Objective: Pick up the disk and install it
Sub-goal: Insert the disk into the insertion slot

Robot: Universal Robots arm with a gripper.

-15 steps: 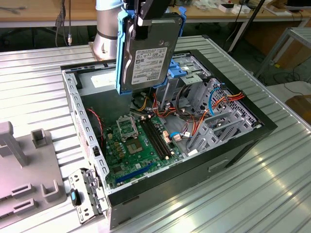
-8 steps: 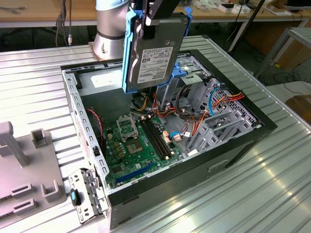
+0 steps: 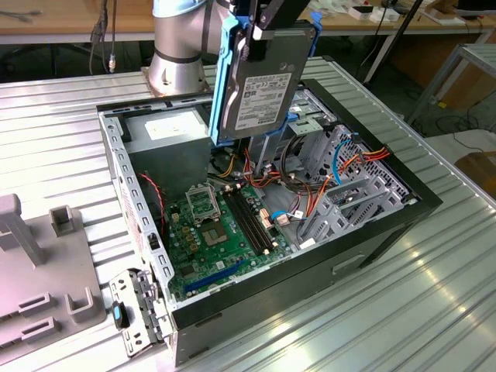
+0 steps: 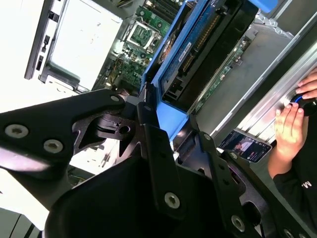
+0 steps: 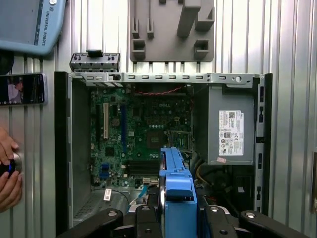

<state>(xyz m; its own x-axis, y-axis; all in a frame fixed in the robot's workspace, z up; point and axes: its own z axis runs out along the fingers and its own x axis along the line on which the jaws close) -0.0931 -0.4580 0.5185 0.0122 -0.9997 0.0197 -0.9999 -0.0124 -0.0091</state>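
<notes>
Well, reading my exterior view from its left edge across, I had one grey fixture plate [image 3: 39,263] at the lower left and one loose metal bracket [image 3: 132,310] just beside it. Next came the one open computer case [image 3: 271,302], taking up the middle of the frame. Inside it lay one motherboard [image 3: 217,232] at centre and one power supply [image 3: 174,124] in the case's upper left corner.

Above that, at upper centre, the single gripper [image 3: 262,19] was clamped on the upper end of the disk [image 3: 260,85]. The disk hung straight below the fingers, its long axis running top to bottom of the frame and a little tilted, with the label toward the camera. I counted one disk carrying two blue rails [image 3: 225,85], one along each long edge. Its lower end overlapped the case's far rim in the picture. I judged it was held over the open case rather than seated in anything. The drive cage [image 3: 341,178] sat down and to the right of it in the frame.

The first wrist view looked down into the case, and I read it the same way. At the left edge, outside the case, were one phone [image 5: 22,89] and a person's two hands [image 5: 9,186]. The motherboard filled the middle, the disk showed edge-on at lower centre between the fingers, and the power supply stood at the right.
</notes>
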